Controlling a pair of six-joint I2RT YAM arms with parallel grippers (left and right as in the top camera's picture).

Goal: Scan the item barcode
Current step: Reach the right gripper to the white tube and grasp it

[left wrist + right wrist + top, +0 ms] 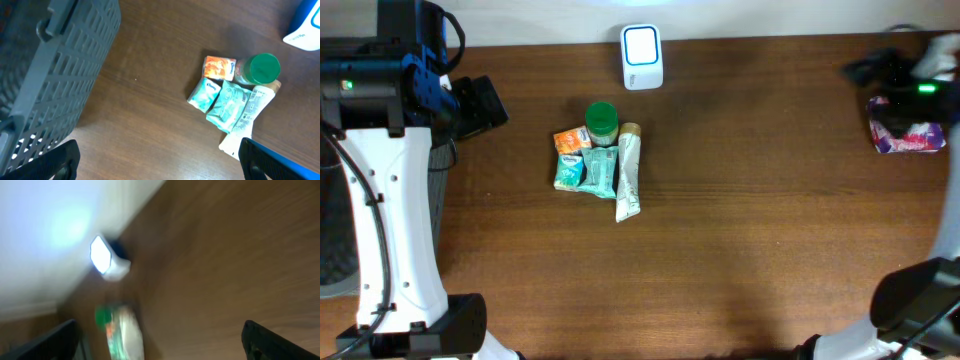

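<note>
At the middle of the table (750,220), the items to scan lie bunched and touching: a green-lidded jar (602,122), an orange packet (571,140), two teal tissue packs (585,172) and a white tube (628,175). The tube's long axis runs 12 to 6 o'clock, with its tan cap toward 12 and its crimped end toward 6. The white scanner (642,57), its face lit pale blue, stands at 12 o'clock near the far edge. A purple-and-pink packet (908,135) lies at 2 o'clock, just beside the blurred right arm. A gray slatted basket (60,75) sits at 9 o'clock; its contents cannot be made out. The left fingers (55,162) and the right fingers (272,340) are spread wide, holding nothing.
</note>
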